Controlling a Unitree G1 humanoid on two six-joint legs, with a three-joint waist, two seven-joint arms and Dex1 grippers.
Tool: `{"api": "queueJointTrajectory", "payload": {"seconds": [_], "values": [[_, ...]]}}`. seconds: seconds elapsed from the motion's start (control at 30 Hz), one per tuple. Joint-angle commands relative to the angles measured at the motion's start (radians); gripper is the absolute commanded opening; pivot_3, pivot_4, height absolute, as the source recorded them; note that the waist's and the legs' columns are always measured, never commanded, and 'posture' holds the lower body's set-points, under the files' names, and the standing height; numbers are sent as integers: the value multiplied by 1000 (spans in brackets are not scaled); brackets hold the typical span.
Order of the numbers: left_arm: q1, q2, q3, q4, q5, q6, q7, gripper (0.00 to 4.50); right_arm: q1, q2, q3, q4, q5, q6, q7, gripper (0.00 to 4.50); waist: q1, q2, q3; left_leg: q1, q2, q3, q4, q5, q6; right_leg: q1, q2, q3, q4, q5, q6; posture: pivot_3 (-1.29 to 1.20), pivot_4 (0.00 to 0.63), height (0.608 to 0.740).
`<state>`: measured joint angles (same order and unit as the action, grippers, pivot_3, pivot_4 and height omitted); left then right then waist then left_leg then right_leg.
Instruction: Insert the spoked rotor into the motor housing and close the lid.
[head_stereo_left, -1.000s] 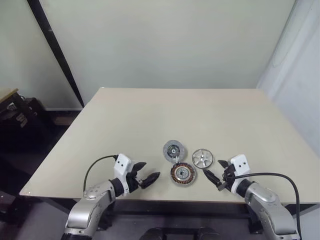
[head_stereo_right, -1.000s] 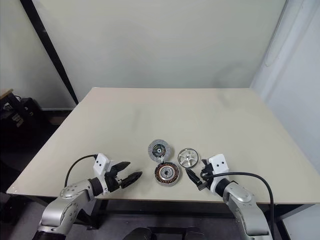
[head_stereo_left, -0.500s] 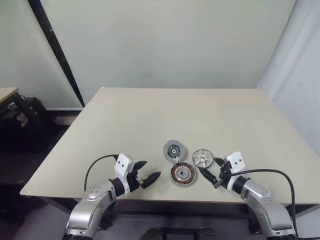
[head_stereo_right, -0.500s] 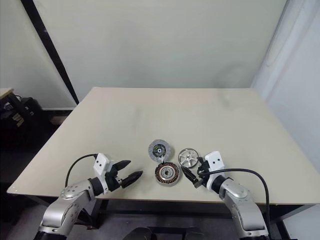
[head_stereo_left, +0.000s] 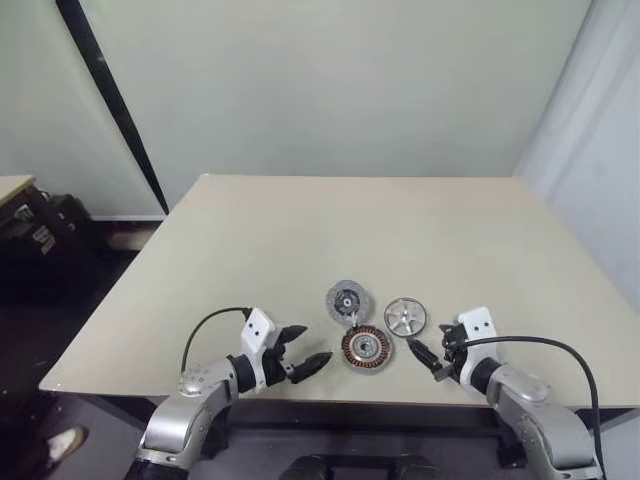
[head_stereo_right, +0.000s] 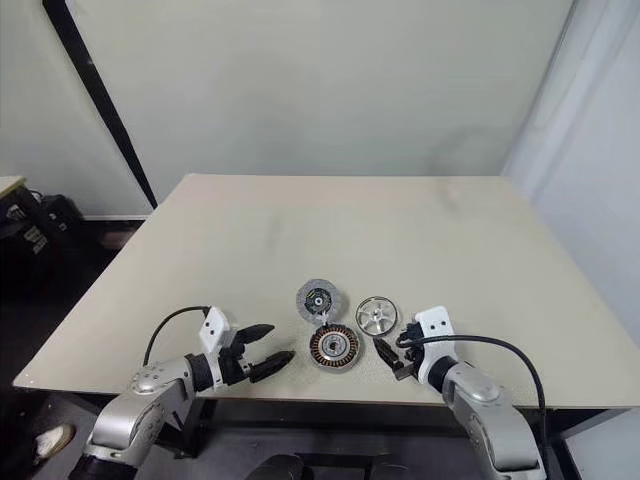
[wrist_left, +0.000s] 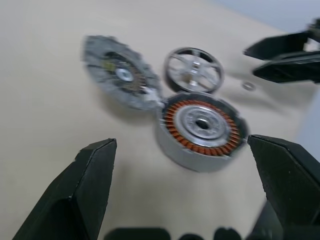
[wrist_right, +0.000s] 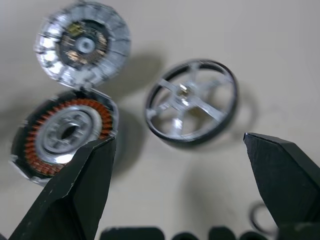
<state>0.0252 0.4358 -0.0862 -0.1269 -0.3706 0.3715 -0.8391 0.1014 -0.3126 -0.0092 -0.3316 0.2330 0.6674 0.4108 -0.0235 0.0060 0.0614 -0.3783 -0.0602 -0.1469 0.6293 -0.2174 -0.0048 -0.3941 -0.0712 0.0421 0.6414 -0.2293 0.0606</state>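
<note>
Both arms reach low over the near edge of the beige rectangular table (head_stereo_left: 300, 230), angled inward toward each other. The left gripper (head_stereo_left: 306, 349) points toward the table's middle, its two black fingers spread wide and holding nothing. The right gripper (head_stereo_left: 428, 346) mirrors it from the other side, its fingers (wrist_right: 82, 190) likewise wide apart and empty (tips just above the tabletop).

Between the two grippers lie the three parts. The motor housing (head_stereo_left: 366, 348), a round dark ring lined with copper-orange coils around a silver centre, sits nearest the table's front edge. The lid (head_stereo_left: 347, 300), a flat grey metal disc with a dark hub, lies just behind it, touching its rim and seemingly tilted against it. The spoked rotor (head_stereo_left: 405, 316), a small silver-white wheel with a round hub, lies flat beside the housing on the right arm's side, apart from it.

A tiny metal ring (wrist_left: 247, 86) rests on the table near the right gripper's fingers.
</note>
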Motion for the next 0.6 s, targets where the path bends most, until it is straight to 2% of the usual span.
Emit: {"api": "queueJointTrajectory", "payload": {"seconds": [0.03,0.23,0.6], "values": [[-9,9,-16,-39,-15,-4,-32,4500,1,6,-44,-56,-3,52,-67,4448,0,0,0,0,0,0,0,0,0,0,0,0,0,0,0,0,0,740],[-29,13,-64,-17,5,-9,-65,4500,2,4,-46,-20,-24,75,-122,4448,0,0,0,-1,0,0,0,0,0,-1,0,0,0,0,0,0,0,740],[-42,21,-69,-8,-1,7,-81,4500,-9,36,-31,65,-48,53,-157,4448,-1,0,0,-1,0,0,0,0,0,-1,0,0,0,0,0,0,0,740]]}}
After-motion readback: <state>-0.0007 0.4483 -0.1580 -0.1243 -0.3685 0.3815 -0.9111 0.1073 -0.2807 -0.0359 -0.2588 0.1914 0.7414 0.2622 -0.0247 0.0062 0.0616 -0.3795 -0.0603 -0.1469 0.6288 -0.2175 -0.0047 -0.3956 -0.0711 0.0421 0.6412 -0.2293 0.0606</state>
